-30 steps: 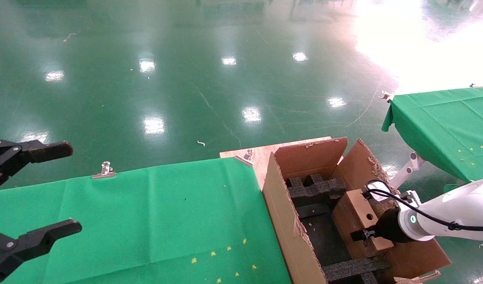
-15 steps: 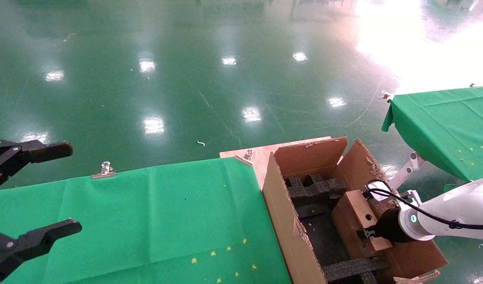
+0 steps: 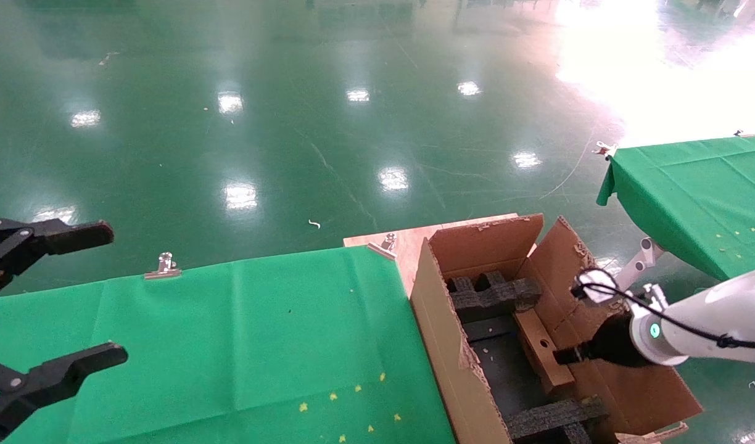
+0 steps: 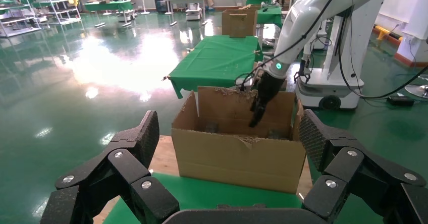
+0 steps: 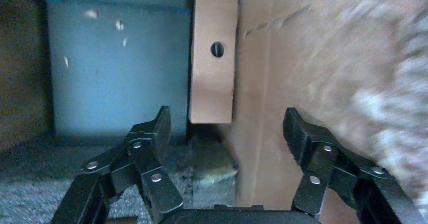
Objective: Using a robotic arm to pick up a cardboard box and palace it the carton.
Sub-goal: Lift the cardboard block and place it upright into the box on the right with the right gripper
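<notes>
Box [image 3: 541, 354] stands against carton [image 3: 442, 320] wall; right gripper [image 5: 227, 128], fingers apart, should lift straight out; left gripper [image 3: 75, 296] gapes idle over bench [image 3: 229, 333].

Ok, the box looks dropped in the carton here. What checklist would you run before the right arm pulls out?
1. Right gripper open and off the cardboard box: ok, fingers spread in the wrist view with the box apart from them.
2. Box inside the carton: ok, it stands on edge against the right wall.
3. Box seated flat in the black foam inserts: not ok, it stands on edge.
4. Exit path past the torn flaps: cannot tell.
5. Left gripper clear of the work: ok, open over the green table.
</notes>
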Robot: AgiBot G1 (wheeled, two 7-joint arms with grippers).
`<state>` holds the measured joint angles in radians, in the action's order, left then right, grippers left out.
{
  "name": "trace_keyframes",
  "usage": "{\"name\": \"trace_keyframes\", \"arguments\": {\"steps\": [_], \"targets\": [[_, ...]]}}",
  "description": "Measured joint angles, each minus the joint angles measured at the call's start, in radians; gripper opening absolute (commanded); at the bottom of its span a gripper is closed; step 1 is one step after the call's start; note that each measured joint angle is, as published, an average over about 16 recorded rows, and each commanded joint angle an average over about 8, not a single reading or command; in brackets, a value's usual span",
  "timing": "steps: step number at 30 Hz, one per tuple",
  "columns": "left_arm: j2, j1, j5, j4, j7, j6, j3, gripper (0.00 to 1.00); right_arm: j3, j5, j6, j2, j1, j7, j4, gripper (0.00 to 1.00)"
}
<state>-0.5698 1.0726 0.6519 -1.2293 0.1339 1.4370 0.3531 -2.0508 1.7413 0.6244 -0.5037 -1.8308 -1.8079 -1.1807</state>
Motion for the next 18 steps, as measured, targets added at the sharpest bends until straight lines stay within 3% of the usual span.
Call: {"name": "trace_keyframes", "arguments": {"steps": [9, 18], "targets": [[0.0, 0.0, 0.0, 0.0, 0.0, 0.0, 0.0, 1.0, 0.065, -0.022, 0.011, 0.045, -0.134, 0.023, -0.092, 1.0], [0.0, 0.0, 0.0, 0.0, 0.0, 0.0, 0.0, 1.0, 0.179, -0.238, 0.06, 0.078, -0.272, 0.164, -0.164, 1.0]]}}
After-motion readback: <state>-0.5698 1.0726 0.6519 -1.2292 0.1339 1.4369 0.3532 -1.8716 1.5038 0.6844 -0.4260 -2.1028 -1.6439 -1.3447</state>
